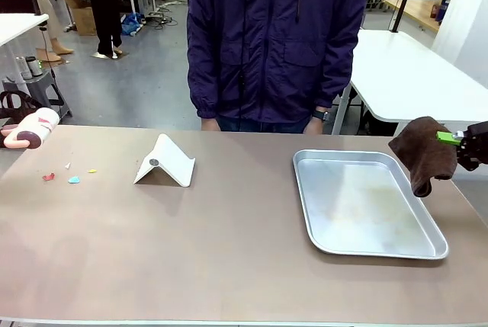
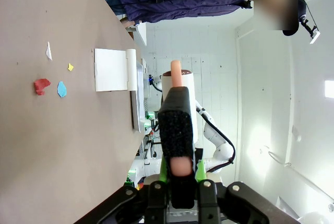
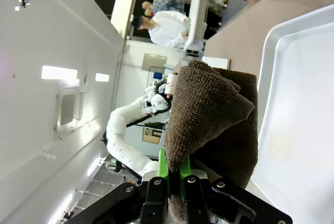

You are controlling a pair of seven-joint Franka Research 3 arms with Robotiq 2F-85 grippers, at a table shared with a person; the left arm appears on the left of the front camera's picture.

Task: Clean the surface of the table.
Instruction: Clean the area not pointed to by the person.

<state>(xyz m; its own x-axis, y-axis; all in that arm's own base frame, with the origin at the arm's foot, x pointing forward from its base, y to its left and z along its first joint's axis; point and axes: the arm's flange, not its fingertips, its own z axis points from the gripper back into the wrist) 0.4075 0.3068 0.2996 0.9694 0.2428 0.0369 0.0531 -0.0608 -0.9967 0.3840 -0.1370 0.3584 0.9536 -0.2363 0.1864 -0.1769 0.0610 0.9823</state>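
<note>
One roller [image 1: 30, 129] with a pink handle and a white drum is held above the far left edge of the brownish worktop [image 1: 229, 258]. In the left wrist view the left hand [image 2: 180, 176] is clenched on it, green pads either side of its black block. Just right of it, four small scraps lie close together on the worktop: red [image 1: 48, 177], white [image 1: 67, 165], light blue [image 1: 74, 180] and yellow [image 1: 91, 171]. Further right stands a white folded stand [image 1: 164, 161], tent-shaped, apart from the scraps. A person in a dark jacket [image 1: 274, 37] stands at the far side near the middle. Right of centre a shiny metal tray [image 1: 366, 205] lies flat on the worktop. At the right edge the right hand [image 1: 456, 141] grips a brown terry cloth [image 1: 423, 152], which hangs bunched just above the tray's far right corner; in the right wrist view its fingers are closed tight on the fabric.
</note>
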